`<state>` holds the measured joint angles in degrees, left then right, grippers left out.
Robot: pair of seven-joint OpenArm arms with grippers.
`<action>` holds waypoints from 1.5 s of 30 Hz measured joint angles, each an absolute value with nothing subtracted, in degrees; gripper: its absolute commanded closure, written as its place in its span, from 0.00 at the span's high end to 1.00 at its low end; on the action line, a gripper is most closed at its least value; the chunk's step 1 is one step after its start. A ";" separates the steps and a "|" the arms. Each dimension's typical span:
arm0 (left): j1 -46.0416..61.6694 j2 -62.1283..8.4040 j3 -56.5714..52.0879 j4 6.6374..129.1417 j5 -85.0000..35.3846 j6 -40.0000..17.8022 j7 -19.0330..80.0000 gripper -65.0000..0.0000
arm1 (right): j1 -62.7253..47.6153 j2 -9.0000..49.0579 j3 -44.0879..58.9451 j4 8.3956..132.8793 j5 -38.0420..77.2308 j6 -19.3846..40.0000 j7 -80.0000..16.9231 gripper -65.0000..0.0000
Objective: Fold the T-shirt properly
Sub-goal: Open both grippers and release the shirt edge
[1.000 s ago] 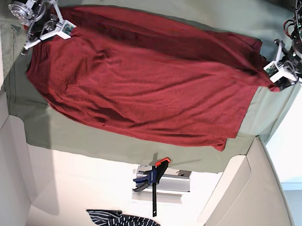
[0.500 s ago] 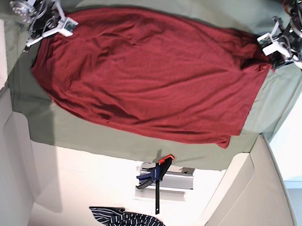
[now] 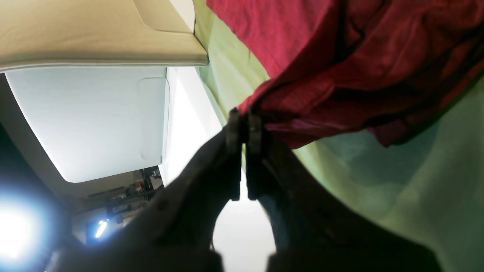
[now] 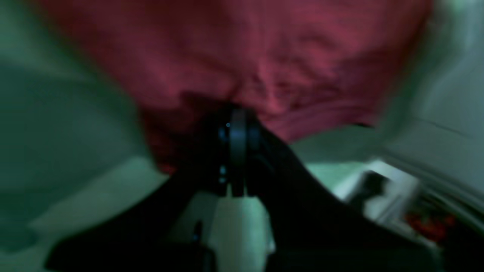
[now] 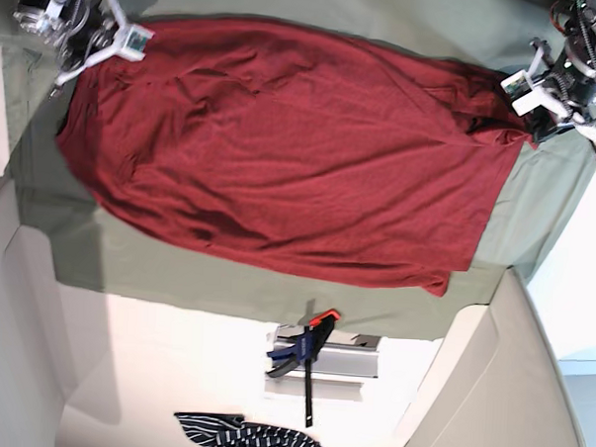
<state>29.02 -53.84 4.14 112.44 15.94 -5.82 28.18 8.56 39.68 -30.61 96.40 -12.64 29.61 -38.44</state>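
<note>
Pulling the red T-shirt (image 5: 291, 154) with both hands, I have dragged it a bit closer to the tabletop edge where my arms stand. It lies more stretched out now. My left gripper (image 3: 244, 119) is pinched tight on one end of the shirt. My right gripper (image 4: 237, 117) is pinched tight on the other end. The shirt covers most of the green cloth (image 5: 536, 214) on the tabletop. It is soft, thin and wrinkly, wide and a bit lumpy. I think it is nearly flat enough to fold.

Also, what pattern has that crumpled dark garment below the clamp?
White stripes on dark navy; the crumpled garment shows only in the base view.
</note>
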 measured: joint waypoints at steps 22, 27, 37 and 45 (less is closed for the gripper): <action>29.02 -52.21 4.14 112.44 15.81 -5.82 27.24 0.00 | 3.66 40.40 -28.18 104.84 -16.25 23.09 -38.85 0.47; 29.02 -52.21 4.14 112.44 15.81 -5.82 27.24 0.00 | 3.68 40.29 -21.19 104.84 -16.05 22.90 -39.90 0.46; 29.02 -52.18 4.14 112.44 15.81 -5.82 27.66 0.12 | 3.31 40.27 -12.49 104.84 -7.25 25.76 -39.94 0.46; 28.97 -52.21 4.14 112.44 22.65 0.78 28.75 0.35 | 3.29 40.18 -12.49 104.84 -5.76 26.39 -39.92 0.46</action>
<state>28.97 -52.21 4.14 112.44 22.65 0.78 28.75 3.29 40.18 -12.49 104.84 -5.76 26.39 -39.92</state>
